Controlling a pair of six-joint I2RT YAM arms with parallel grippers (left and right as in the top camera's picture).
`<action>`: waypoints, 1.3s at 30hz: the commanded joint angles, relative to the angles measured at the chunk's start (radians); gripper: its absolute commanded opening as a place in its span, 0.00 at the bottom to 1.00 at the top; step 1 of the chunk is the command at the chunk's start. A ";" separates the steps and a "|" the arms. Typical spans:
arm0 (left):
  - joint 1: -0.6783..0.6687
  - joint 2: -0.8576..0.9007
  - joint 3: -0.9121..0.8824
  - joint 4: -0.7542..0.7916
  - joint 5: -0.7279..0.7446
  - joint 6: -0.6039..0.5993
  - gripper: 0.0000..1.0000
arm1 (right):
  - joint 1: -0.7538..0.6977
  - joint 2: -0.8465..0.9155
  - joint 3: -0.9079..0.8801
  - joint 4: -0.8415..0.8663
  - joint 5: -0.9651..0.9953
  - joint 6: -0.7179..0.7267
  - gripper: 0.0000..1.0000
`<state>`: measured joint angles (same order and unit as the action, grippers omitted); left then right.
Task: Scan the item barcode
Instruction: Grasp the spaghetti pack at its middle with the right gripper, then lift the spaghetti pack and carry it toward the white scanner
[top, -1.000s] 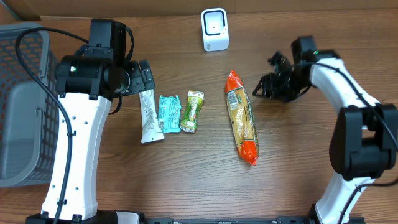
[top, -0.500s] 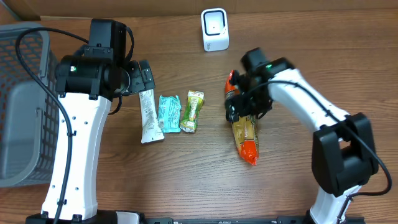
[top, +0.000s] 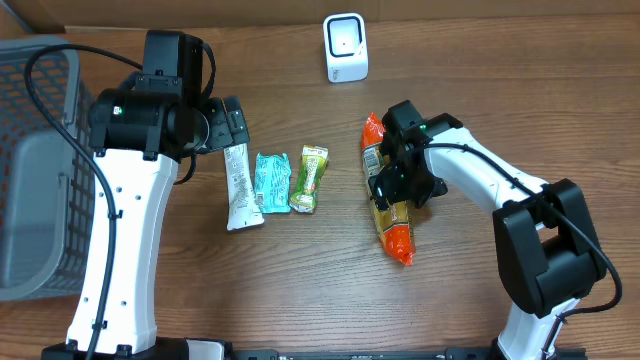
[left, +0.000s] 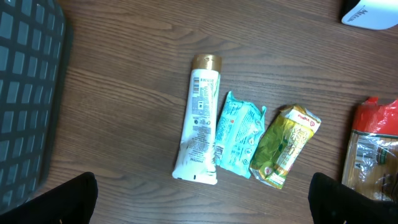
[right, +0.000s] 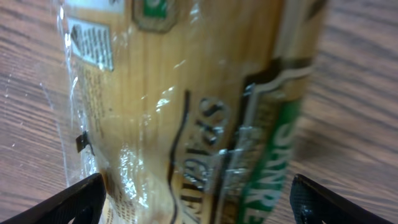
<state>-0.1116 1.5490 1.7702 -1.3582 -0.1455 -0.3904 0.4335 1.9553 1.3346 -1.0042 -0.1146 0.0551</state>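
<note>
Right jaws: spread wide and straddling the long snack packet (top: 394, 222). In the wrist view the dark fingertips (right: 65, 202) sit in the two lower corners, with wrapper filling the space between, not yet pinched.
Packet position: flat on the table (top: 480, 80), directly beneath the right jaws at about its middle, on the robot's right half.
Packet long axis: it runs away from the robot toward the scanner (top: 346, 47), with an orange end at each extreme. The near end is swung slightly to the robot's right.
Jaws against packet: one fingertip appears to sit on each long side, so closing would likely pinch the narrow width.
Nearer arm: the right one, already over the packet.
Left jaws: spread and empty, hovering by the white tube (top: 238, 187), well apart from the packet.
Scanner: upright at the far edge, beyond the packet's far end.
Label: a small white printed panel (right: 90, 40) shows on the wrapper, too blurred to tell whether it is the barcode.
</note>
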 joint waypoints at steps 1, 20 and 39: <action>0.000 0.007 0.011 0.001 0.008 -0.006 1.00 | 0.006 -0.010 -0.002 0.004 -0.056 -0.011 0.95; 0.000 0.007 0.011 0.001 0.008 -0.006 1.00 | 0.009 -0.046 0.002 -0.024 -0.074 -0.011 0.95; 0.000 0.007 0.011 0.001 0.008 -0.006 1.00 | 0.039 -0.046 -0.107 0.085 0.102 0.032 0.33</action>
<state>-0.1116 1.5490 1.7702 -1.3582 -0.1455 -0.3904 0.4736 1.9324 1.2411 -0.9356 -0.0818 0.0746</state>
